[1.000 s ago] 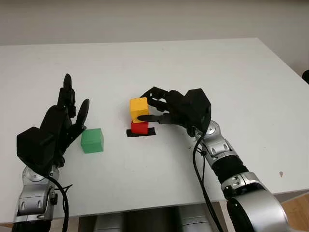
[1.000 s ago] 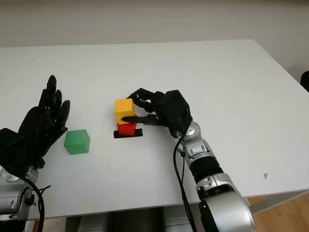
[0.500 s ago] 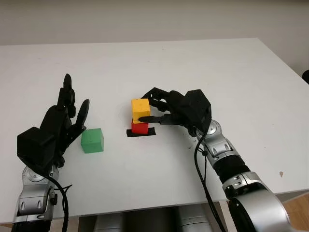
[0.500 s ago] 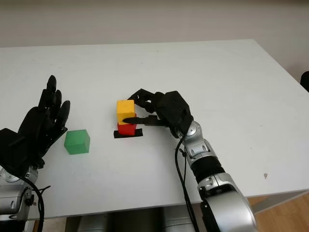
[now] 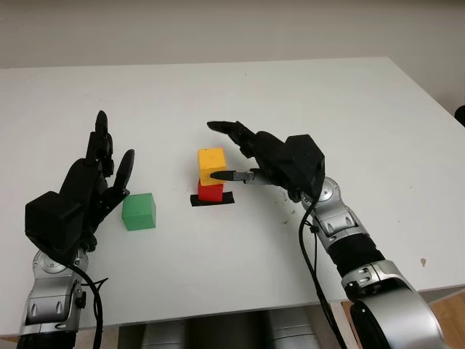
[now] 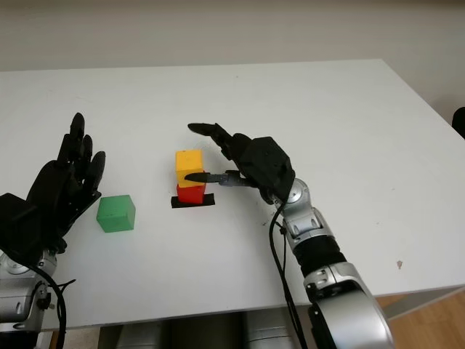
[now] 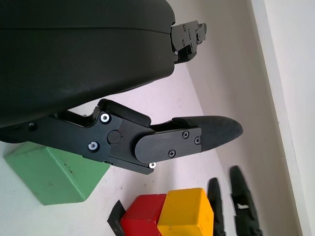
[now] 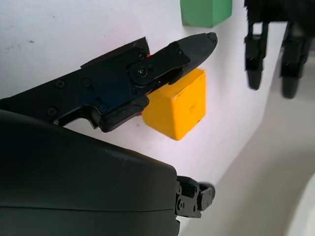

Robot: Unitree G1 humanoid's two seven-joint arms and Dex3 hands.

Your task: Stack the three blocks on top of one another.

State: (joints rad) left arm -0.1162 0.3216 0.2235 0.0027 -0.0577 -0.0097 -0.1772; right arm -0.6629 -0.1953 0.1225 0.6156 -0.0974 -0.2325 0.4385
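At frame centre, the right hand (image 5: 251, 156) has its fingers (image 5: 231, 175) apart, holding nothing, just right of the yellow block (image 5: 211, 164). That block sits on the red block (image 5: 211, 191), which stands on a black patch (image 5: 212, 200) on the white tabletop (image 5: 349, 109). The green block (image 5: 139, 211) lies apart at lower left, beside the open left hand (image 5: 91, 189). The blocks look rigid, light and smooth-sided; gripping two opposite flat faces seems safest. No writing is readable.
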